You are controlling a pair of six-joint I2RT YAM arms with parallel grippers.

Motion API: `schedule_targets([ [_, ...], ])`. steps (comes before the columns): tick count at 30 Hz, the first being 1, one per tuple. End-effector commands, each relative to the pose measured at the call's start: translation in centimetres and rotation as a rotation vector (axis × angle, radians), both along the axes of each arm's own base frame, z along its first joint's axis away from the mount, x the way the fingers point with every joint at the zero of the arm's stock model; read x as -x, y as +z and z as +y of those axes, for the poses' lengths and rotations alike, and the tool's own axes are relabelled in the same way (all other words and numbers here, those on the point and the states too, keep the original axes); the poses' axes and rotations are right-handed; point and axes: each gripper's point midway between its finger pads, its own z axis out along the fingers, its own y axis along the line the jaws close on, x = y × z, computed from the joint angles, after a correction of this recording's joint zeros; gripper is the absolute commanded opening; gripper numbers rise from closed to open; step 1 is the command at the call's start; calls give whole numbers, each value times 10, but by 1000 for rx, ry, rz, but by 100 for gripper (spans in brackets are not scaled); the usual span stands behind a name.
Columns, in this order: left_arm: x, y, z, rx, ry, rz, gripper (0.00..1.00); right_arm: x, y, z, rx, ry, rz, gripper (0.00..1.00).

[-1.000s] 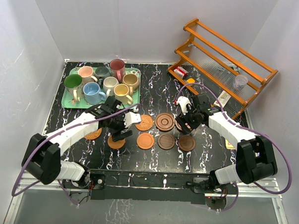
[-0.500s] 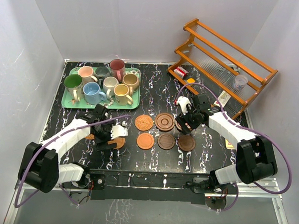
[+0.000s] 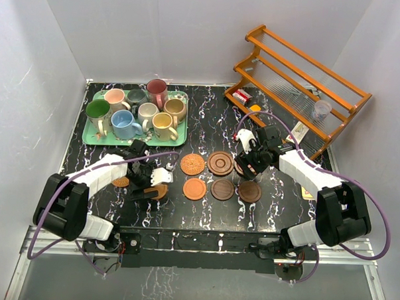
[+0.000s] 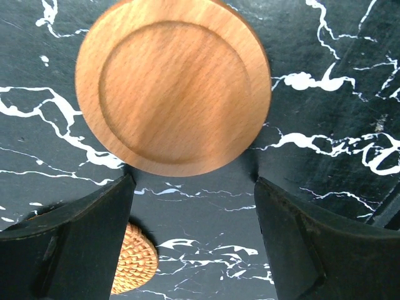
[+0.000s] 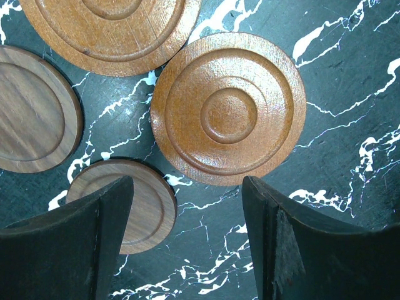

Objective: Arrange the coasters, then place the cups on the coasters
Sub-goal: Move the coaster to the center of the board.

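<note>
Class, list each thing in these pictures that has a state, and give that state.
Left arm's fingers: open, holding nothing.
Right arm's fingers: open, holding nothing.
Round wooden and woven coasters: flat on black marbled table, bare.
Eight ceramic mugs: upright on green tray.
Small clear glass cup: upright on orange wooden rack.

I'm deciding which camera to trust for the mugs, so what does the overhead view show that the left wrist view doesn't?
Only the overhead view shows the mugs on the green tray, the wooden rack, the right arm and the other coasters. Only the left wrist view shows the sunken centre of the smooth coaster up close. Both show that smooth coaster, a woven coaster nearby, the left end effector, open, and the black marbled table.
</note>
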Motion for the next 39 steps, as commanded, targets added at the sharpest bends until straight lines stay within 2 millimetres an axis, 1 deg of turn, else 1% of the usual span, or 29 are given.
schedule_targets([
  [1,-11,-2,-10,47,20,-12,76,-7,5,1,-17,-10,-36,69],
  [7,-7,-4,-19,82,52,33,74,-6,5,1,-17,-10,-35,69],
  [12,-2,-3,-22,96,44,38,72,-6,3,1,-15,-10,-31,69],
  [20,4,-2,-32,127,43,63,68,-6,1,1,-11,-9,-21,69],
  [24,8,-4,-36,127,36,75,67,-6,1,1,-11,-8,-24,69],
  [32,12,0,-45,166,42,94,67,-6,0,1,-11,-7,-19,69],
  [39,6,1,-47,164,71,67,69,-5,0,1,-13,-7,-15,69],
])
